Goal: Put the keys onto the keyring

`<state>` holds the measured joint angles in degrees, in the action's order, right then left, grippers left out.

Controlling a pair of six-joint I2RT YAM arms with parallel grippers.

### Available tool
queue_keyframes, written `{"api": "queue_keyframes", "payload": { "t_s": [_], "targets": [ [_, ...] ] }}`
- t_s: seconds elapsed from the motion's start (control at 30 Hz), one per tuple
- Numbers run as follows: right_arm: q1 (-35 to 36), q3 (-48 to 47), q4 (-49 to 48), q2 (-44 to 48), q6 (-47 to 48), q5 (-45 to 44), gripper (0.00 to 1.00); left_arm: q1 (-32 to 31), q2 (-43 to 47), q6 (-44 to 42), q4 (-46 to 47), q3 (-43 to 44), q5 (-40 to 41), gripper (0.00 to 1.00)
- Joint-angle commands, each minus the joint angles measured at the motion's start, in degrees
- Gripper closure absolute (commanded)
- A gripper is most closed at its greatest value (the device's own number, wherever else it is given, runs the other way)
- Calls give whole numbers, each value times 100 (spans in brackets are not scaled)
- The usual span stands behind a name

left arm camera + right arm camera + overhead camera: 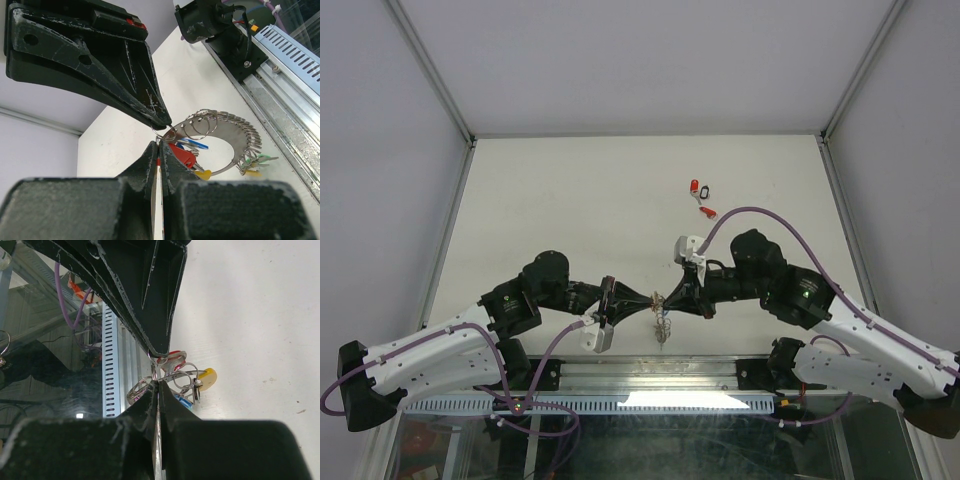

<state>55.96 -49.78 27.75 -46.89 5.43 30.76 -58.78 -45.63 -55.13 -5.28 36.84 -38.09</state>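
The keyring [658, 300] is held well above the desk [570, 200], close to the front rail [660, 375], between the two tips. The left end effector [638, 299] is pressed almost together on a thin wire ring at one end of the curved metal band. In the left wrist view the band is seen arcing away from the tips, with tagged keys hung on it. The right end effector [672, 297] is pinched on a wire ring of the same cluster from the opposite side, so the line of hold runs left to right.

The loose keys [701, 197] lie on the desk farther back and slightly right, well apart from both tips, in a short row pointing away from the bases. The right arm is nearer to them. Only bare desk is seen between, and the side walls stand well off. To fetch one, the right hold would probably have to be released, leaving the keyring to the left alone.
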Motion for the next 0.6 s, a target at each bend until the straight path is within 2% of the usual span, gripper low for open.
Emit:
{"api": "queue_keyframes", "payload": {
  "t_s": [0.0,0.57],
  "targets": [
    [-50,-102,-377,186,-129,-88,100,36,57,-152,18,200,-240,100],
    [-77,-66,-630,32,-573,-212,100,41,31,-129,18,212,-187,100]
  ]
}}
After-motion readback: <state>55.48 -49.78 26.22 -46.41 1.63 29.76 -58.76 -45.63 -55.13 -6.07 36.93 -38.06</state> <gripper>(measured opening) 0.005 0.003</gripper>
